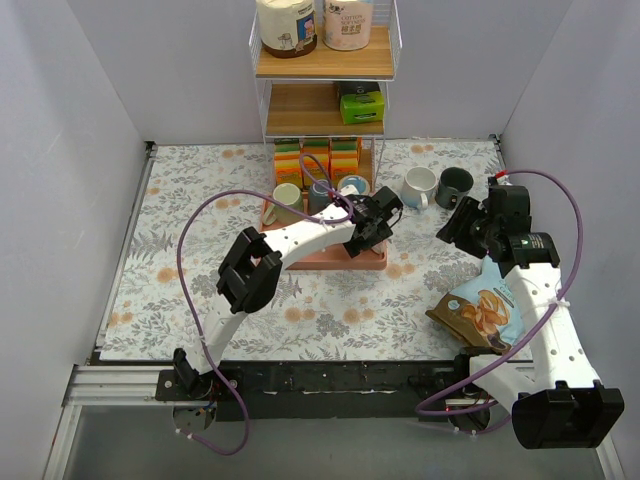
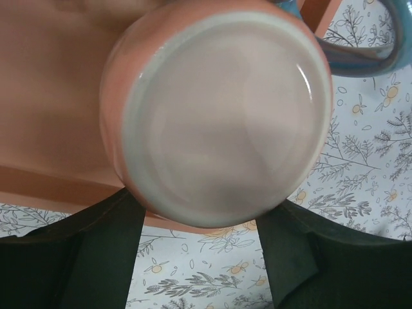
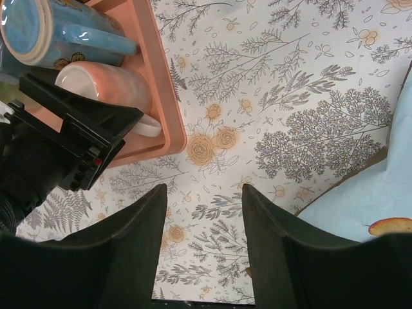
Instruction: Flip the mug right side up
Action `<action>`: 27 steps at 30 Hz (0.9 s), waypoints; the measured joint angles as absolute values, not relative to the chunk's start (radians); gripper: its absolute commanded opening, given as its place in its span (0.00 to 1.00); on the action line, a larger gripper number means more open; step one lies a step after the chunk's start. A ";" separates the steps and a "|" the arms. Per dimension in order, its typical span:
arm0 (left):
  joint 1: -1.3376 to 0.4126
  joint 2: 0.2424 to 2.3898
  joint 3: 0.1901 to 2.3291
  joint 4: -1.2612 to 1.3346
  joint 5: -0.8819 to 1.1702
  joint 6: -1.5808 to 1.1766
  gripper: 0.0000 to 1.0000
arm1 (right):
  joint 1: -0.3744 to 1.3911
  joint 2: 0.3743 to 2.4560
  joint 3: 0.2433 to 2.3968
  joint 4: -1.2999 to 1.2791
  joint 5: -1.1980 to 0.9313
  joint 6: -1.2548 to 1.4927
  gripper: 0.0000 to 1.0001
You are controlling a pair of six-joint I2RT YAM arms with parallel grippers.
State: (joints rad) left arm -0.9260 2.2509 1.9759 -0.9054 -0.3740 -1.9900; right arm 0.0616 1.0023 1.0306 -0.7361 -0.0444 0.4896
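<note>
On floral cloth [image 1: 200,260], tray [image 1: 330,262] holding mug [image 2: 219,116], grey walls [image 1: 60,150]

1 pink mug [image 2: 219,116], 5 other mugs [image 1: 418,186], 1 tray [image 1: 325,262], 1 snack bag [image 1: 480,310], 2 tubs [image 1: 287,28], 1 green box [image 1: 361,105]

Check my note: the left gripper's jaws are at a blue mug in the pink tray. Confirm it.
Not quite: the mug at the left gripper is pink, not blue, as the left wrist view shows. The blue mug sits beside it. The pink tray part is right.
</note>
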 measured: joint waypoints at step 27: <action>-0.909 2.158 1.880 -0.888 -0.377 -1.992 0.00 | 0.074 1.031 1.031 -0.734 -0.030 0.466 0.55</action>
State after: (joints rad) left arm -0.9092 2.1578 1.8805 -0.8875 -0.3771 -1.9923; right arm 0.0742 1.0313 1.0309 -0.7338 -0.0303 0.4664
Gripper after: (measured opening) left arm 0.141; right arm 0.551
